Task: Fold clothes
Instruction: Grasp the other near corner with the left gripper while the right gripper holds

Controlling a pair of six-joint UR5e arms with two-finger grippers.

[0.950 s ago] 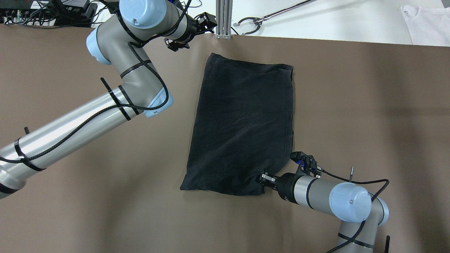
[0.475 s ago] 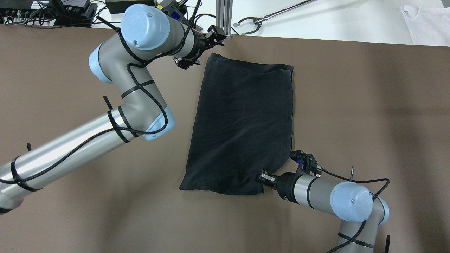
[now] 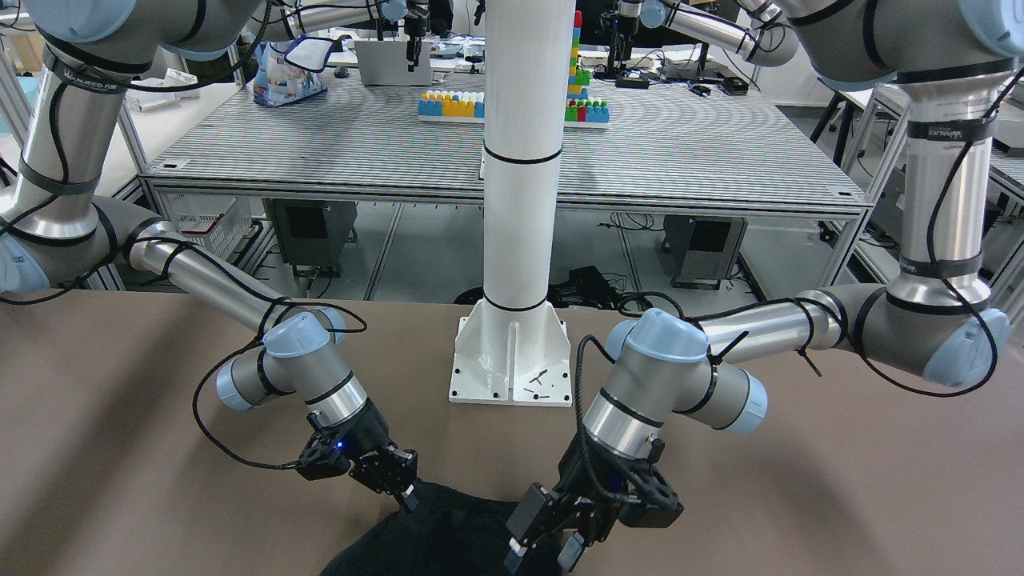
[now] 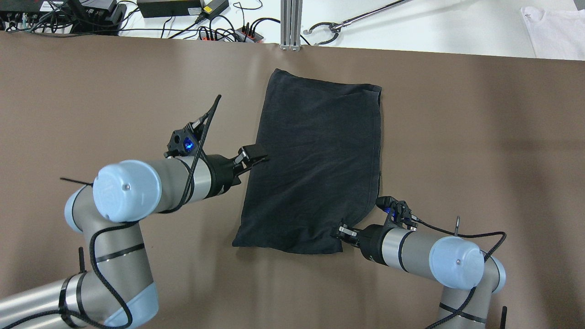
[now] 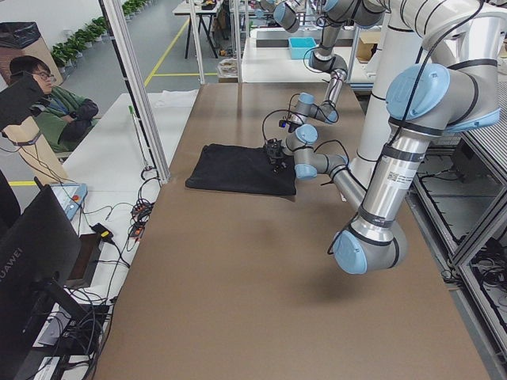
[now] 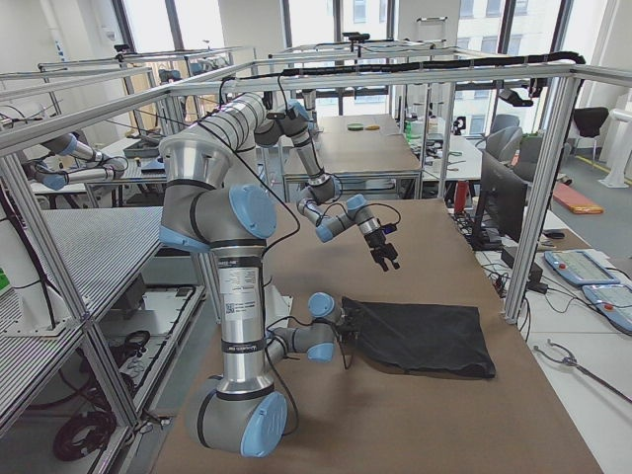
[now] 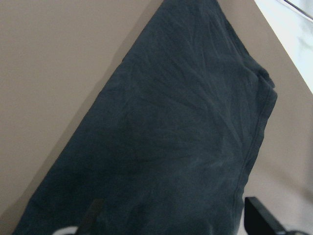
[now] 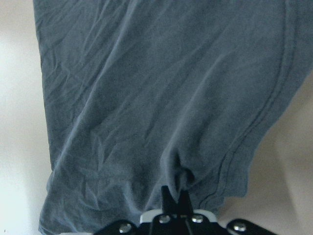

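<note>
Where the counter (image 4: 457, 137) lies nearest the robot, the right gripper (image 4: 343, 230) has its jaws clenched on the near hem of the clothes (image 4: 315, 160), puckering the fabric. Farther out, the left gripper (image 4: 252, 157) hovers at the cloth's left edge, jaws spread wide, grasping nothing. Beyond, the black rectangle lies flat, mid-counter. It looks already folded into a panel. I judge at least one more fold remains, with only the near right corner lifted yet.

Read "HUAWEI" in pale letters running up the back of the black monitor (image 5: 32, 265), at the near left of the left-side view. Spotted a yellow label (image 4: 208, 8) on the black power brick (image 4: 169, 7) beyond the counter (image 4: 457, 114); print too small to read.
</note>
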